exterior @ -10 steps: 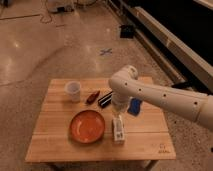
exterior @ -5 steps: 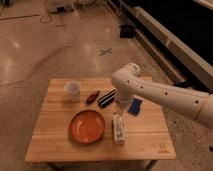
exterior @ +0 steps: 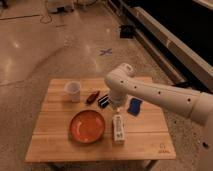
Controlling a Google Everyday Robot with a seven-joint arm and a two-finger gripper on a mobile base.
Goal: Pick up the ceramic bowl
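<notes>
One tool [exterior: 116, 106] hangs above the table [exterior: 55, 150], just up and right of the ceramic bowl [exterior: 87, 125]. Whether it stands open or closed cannot be told. The bowl lies flat and untouched, apparently awaiting the reach. Just right of the bowl lies a white carton [exterior: 118, 127], its label unreadable.

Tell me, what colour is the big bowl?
The round glossy ceramic bowl is orange-red, best in camera view; claw hangs to its right.

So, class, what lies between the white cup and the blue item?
A red item, a dark item, then the claw low over the table; camera view.
</notes>
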